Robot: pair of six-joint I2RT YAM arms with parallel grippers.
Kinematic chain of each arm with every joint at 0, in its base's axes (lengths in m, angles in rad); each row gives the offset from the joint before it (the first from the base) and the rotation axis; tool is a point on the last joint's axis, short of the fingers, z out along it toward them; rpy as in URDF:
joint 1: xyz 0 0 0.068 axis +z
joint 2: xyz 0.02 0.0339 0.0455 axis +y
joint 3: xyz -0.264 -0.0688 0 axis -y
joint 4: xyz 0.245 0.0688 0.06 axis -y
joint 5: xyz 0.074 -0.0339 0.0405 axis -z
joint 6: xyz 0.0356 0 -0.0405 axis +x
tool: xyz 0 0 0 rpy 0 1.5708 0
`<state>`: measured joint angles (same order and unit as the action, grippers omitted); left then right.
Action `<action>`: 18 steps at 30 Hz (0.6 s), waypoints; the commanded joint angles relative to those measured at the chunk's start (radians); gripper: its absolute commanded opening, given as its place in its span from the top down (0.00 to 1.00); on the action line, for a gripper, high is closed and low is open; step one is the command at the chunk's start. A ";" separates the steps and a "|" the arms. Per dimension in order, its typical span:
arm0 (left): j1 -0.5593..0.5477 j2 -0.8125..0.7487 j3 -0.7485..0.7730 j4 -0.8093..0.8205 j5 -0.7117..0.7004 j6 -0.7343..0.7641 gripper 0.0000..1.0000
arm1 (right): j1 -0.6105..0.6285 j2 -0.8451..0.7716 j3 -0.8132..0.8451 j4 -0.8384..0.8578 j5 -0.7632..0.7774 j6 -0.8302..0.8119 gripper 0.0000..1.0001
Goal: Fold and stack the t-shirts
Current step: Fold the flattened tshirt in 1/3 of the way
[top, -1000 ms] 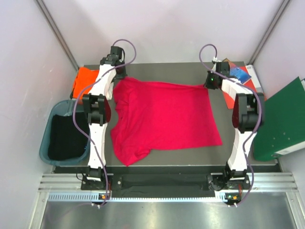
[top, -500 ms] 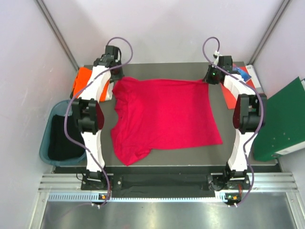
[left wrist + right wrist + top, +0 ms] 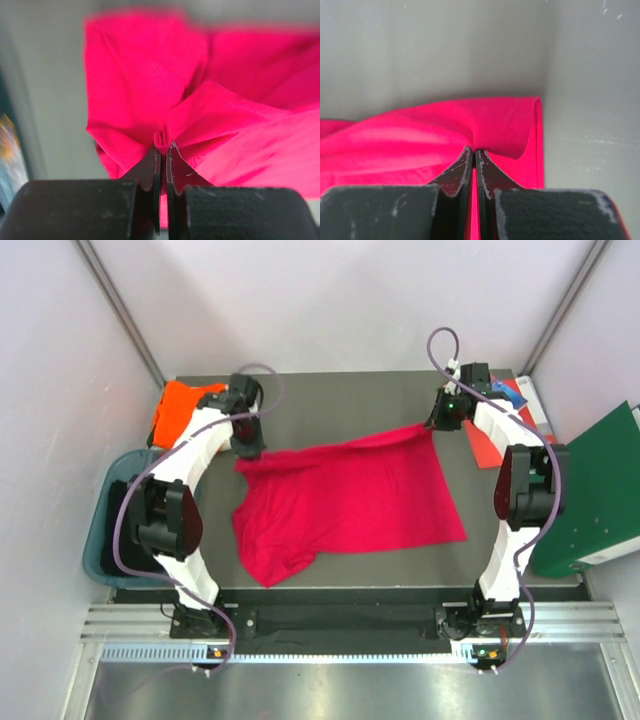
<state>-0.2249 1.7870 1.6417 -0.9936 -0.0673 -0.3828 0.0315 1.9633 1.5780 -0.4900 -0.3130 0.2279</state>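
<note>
The crimson-red t-shirt (image 3: 350,500) lies spread on the dark table (image 3: 340,390), its far edge lifted and drawn toward the near side. My left gripper (image 3: 249,444) is shut on the shirt's far left corner. In the left wrist view a small fold of the red t-shirt (image 3: 140,75) is pinched at the tips of the left gripper (image 3: 163,147). My right gripper (image 3: 438,424) is shut on the far right corner. In the right wrist view the red t-shirt (image 3: 420,130) bunches at the right gripper (image 3: 472,150). The orange t-shirt (image 3: 180,405) lies crumpled at the table's far left.
A teal bin (image 3: 95,530) holding black cloth stands off the table's left edge. Red and blue books (image 3: 510,400) lie at the far right corner. A large green binder (image 3: 595,490) leans against the table's right side.
The left gripper has pulled the red shirt's far edge toward the near side. The left corner has come further than the right, so the edge now slants.
</note>
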 commanded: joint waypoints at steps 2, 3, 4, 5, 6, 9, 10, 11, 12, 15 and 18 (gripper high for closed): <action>-0.077 -0.118 -0.210 -0.122 -0.009 -0.154 0.71 | -0.012 0.026 0.014 -0.058 -0.038 -0.025 1.00; -0.083 -0.130 -0.224 -0.140 -0.035 -0.180 0.30 | -0.012 0.026 0.001 -0.070 -0.040 -0.024 1.00; -0.088 -0.138 -0.236 -0.163 -0.060 -0.207 0.07 | -0.012 0.026 -0.003 -0.079 -0.047 -0.024 1.00; -0.093 -0.165 -0.255 -0.175 -0.089 -0.229 0.01 | -0.012 0.026 -0.007 -0.087 -0.051 -0.024 1.00; -0.093 -0.178 -0.256 -0.177 -0.097 -0.237 0.01 | -0.012 0.025 -0.019 -0.102 -0.066 -0.024 1.00; -0.093 -0.201 -0.254 -0.139 -0.100 -0.219 0.01 | -0.012 0.019 -0.041 -0.134 -0.090 -0.019 1.00; -0.093 -0.193 -0.247 -0.132 -0.097 -0.215 0.01 | -0.010 0.013 -0.047 -0.140 -0.092 -0.016 1.00; -0.093 -0.164 -0.238 -0.129 -0.095 -0.208 0.01 | -0.012 0.002 -0.053 -0.163 -0.095 -0.015 1.00; -0.093 -0.143 -0.212 -0.138 -0.092 -0.206 0.01 | -0.012 -0.004 -0.061 -0.179 -0.094 -0.019 1.00; -0.096 -0.063 -0.162 -0.149 -0.094 -0.196 0.01 | -0.012 -0.024 -0.082 -0.229 -0.058 -0.024 0.99; -0.106 -0.018 -0.116 -0.145 -0.092 -0.182 0.01 | -0.012 -0.018 -0.101 -0.268 0.027 -0.024 0.74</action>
<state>-0.3206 1.7092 1.4593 -1.1355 -0.1471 -0.5735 0.0311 1.9907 1.4948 -0.6861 -0.3626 0.2157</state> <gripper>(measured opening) 0.987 0.094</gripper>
